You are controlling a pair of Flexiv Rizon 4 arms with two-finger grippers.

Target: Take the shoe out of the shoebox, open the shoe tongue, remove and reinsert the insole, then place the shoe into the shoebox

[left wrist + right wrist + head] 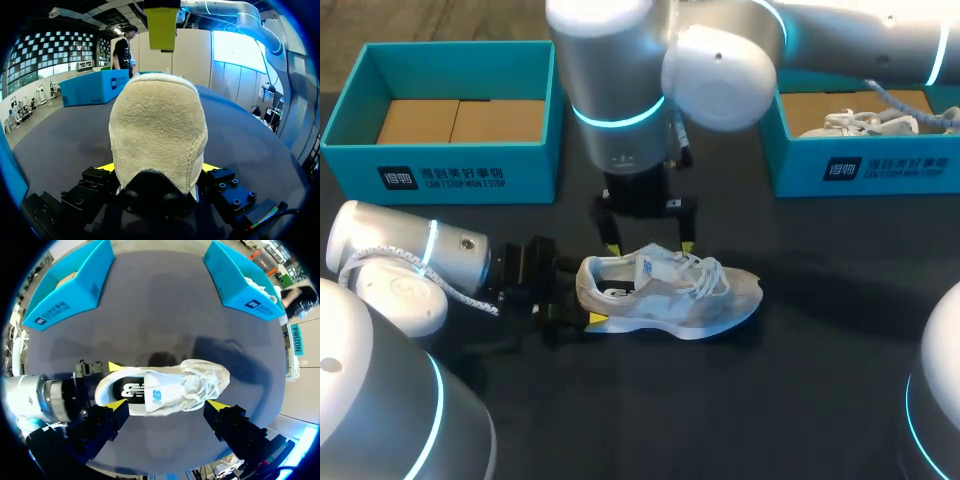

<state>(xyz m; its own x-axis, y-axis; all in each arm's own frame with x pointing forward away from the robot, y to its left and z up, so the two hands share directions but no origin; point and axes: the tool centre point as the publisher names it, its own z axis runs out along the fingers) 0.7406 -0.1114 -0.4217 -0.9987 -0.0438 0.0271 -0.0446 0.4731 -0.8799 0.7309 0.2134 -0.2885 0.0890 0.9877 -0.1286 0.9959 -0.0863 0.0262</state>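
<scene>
The left hand (586,300) is clamped on the heel of the pale shoe (670,295), with a yellow-tipped finger on either side of it. The shoe sits on its sole on the dark tabletop (800,400). In the head view its heel points to 9 o'clock and its toe to 3 o'clock. The right hand (650,248) hangs just above the shoe, spread wide, one tip over the collar and the other over the laces. A blue shoebox (440,165) stands at 10 o'clock from the shoe, showing a cardboard floor. The other shoebox (865,170), at 2 o'clock, holds a second shoe (870,122).
</scene>
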